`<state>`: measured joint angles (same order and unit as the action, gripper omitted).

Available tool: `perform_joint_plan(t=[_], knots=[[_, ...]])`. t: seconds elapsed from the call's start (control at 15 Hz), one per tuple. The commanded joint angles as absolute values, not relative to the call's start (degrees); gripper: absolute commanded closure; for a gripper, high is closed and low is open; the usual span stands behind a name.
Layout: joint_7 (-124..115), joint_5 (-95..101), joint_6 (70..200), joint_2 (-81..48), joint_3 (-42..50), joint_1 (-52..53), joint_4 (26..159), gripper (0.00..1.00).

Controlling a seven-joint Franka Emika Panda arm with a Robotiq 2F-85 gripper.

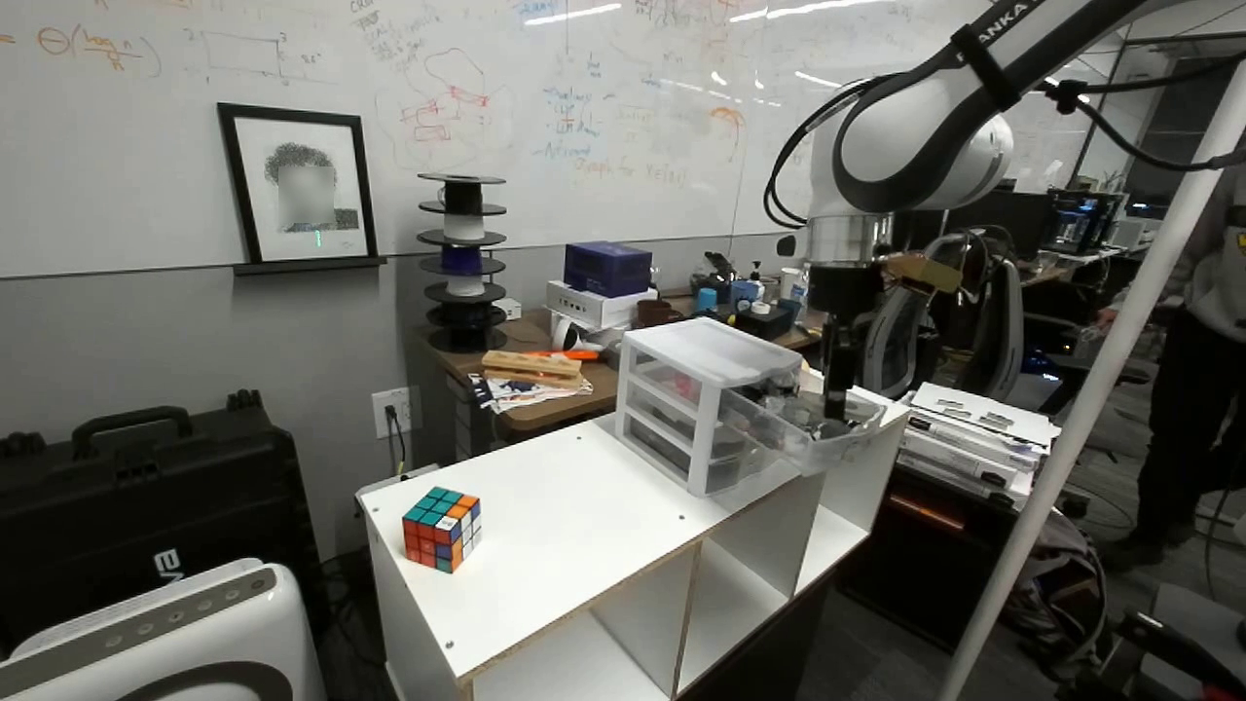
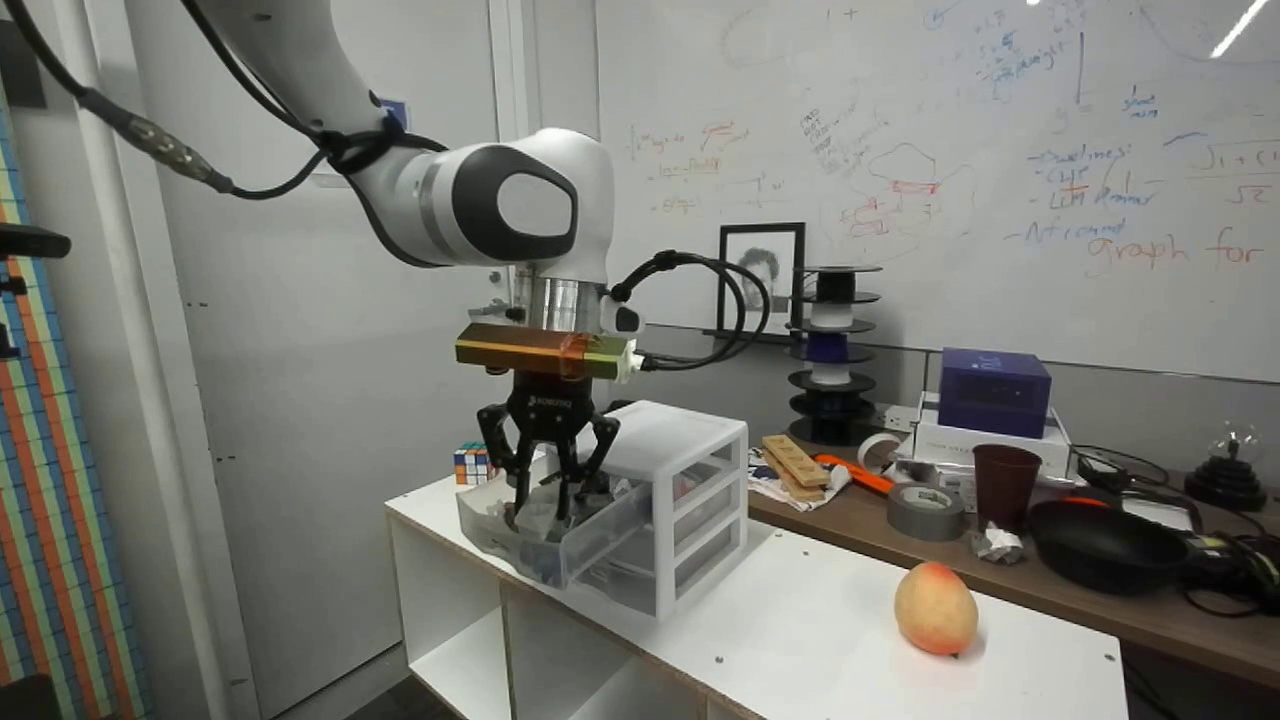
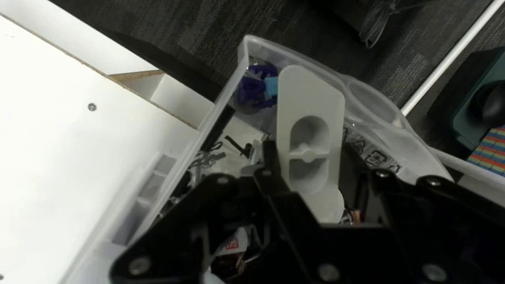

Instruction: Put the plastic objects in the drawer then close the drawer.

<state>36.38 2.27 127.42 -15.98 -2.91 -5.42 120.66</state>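
The top drawer [image 1: 837,454] is pulled out of the small white drawer unit [image 2: 690,520] and overhangs the table edge. It holds loose items, including a purple part [image 3: 250,88], bags and a labelled packet. My gripper [image 2: 542,512] points down into the open drawer; it shows in an exterior view [image 1: 835,414] too. In the wrist view a pale grey plastic piece [image 3: 309,98] with two hollows lies between the fingers, with a finger against each long side. Its lower end is hidden by the gripper. Whether it rests on the contents is unclear.
The unit stands on a white shelf table [image 1: 545,574]. A Rubik's cube [image 1: 443,529] and an orange-yellow fruit [image 2: 936,608] are on that table. A cluttered brown desk [image 2: 820,515] is behind. A white pole [image 1: 1081,428] stands beside the arm.
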Motion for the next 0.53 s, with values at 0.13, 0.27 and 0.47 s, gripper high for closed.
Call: perform_joint_plan(t=[0.13,0.27,0.47], knots=[[37.24,-2.18,132.62,-13.52,-3.59,-5.75,124.22,0.85],[37.39,-3.97,134.81,-13.33,-3.67,-5.80,124.90,0.85],[37.74,-2.99,138.31,-12.45,-3.44,-5.46,126.36,0.35]])
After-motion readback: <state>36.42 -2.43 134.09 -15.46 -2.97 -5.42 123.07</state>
